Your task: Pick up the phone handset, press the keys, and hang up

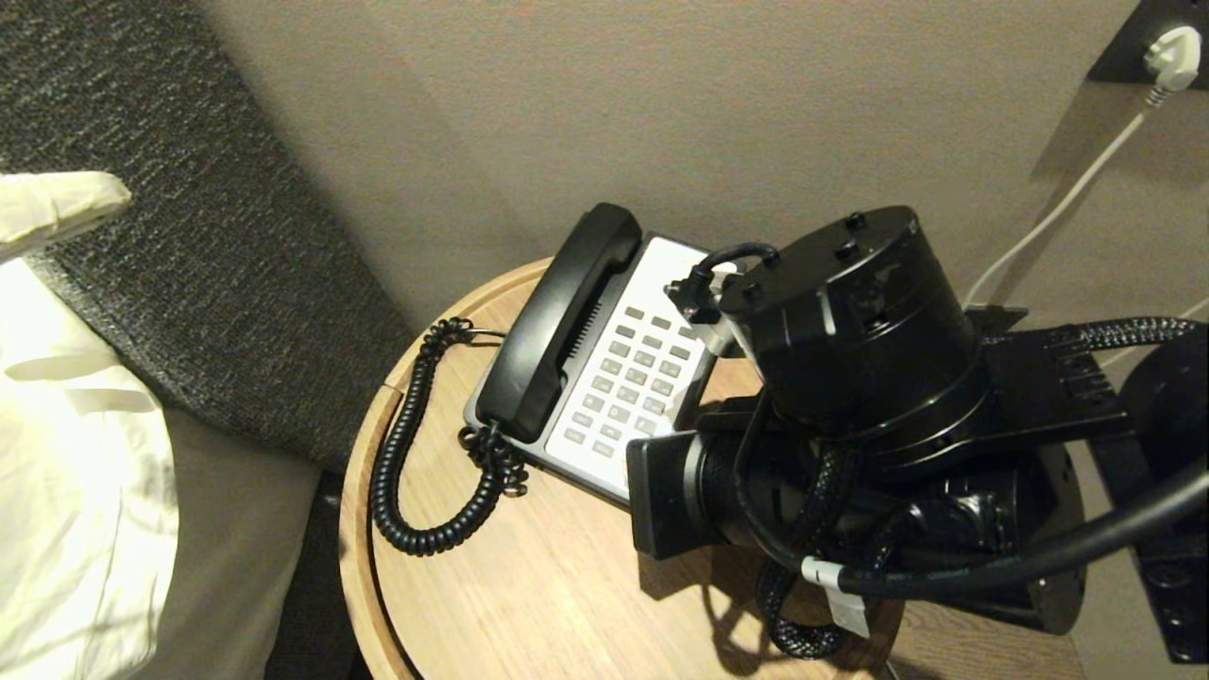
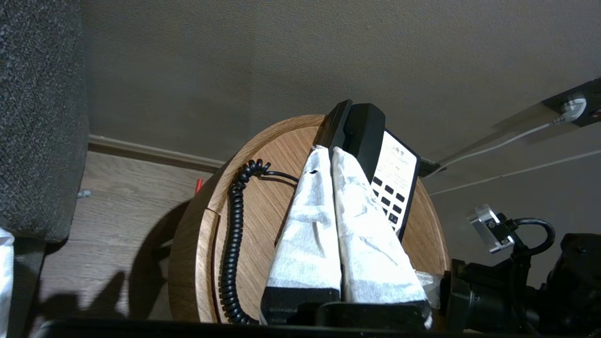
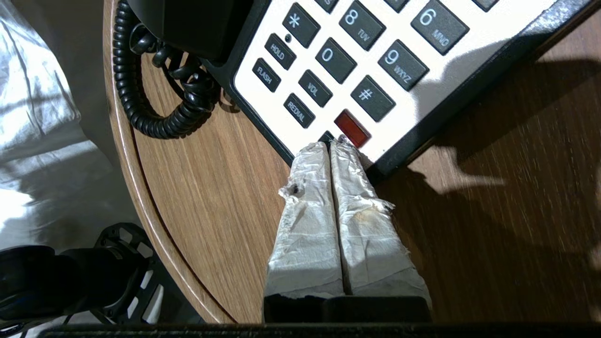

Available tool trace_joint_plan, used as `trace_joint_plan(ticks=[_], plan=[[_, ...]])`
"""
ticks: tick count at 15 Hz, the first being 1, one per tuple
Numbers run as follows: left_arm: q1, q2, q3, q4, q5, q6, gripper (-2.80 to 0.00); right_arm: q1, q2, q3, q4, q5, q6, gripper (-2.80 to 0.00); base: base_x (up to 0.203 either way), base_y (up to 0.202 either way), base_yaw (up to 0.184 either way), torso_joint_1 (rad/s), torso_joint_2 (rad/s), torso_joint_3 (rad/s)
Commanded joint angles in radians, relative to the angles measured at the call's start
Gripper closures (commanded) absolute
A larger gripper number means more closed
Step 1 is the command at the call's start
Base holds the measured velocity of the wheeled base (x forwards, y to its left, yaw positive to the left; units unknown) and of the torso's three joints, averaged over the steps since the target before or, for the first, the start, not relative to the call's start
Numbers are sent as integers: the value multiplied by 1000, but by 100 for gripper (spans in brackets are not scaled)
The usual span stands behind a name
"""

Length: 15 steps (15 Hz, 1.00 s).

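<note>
The phone handset (image 1: 557, 326) lies in its cradle along the left side of the black desk phone, and its coiled cord (image 1: 397, 463) loops over the round wooden table (image 1: 529, 586). The grey keys (image 1: 628, 378) fill the white faceplate. My right arm (image 1: 850, 321) hangs over the phone's right side and hides its own gripper there. In the right wrist view my right gripper (image 3: 330, 144) is shut and empty, tips at the faceplate's near edge beside a red key (image 3: 352, 127). My left gripper (image 2: 327, 151) is shut and empty, held back from the table and pointing toward the handset (image 2: 364, 129).
The table stands against a beige wall. A white plug (image 1: 1171, 52) sits in a socket at upper right, its cable running down behind the phone. A bed with white linen (image 1: 66, 453) and a dark padded headboard (image 1: 142, 189) lie to the left.
</note>
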Motion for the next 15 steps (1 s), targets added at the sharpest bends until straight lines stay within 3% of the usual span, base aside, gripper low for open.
trace_joint_plan(ticks=[1,10,15], plan=[[0,-2,5,0,1,-3,0,0,6,-2,3,-4,3,0,0,0,0,0,0,0],[25,-33,38,-8,9,-28,0,15,-118,3,40,-5,12,0,0,0,0,0,0,0],[198,-134,157,-7,50,-29,0,15,-209,40,43,-7,21,0,0,0,0,0,0,0]])
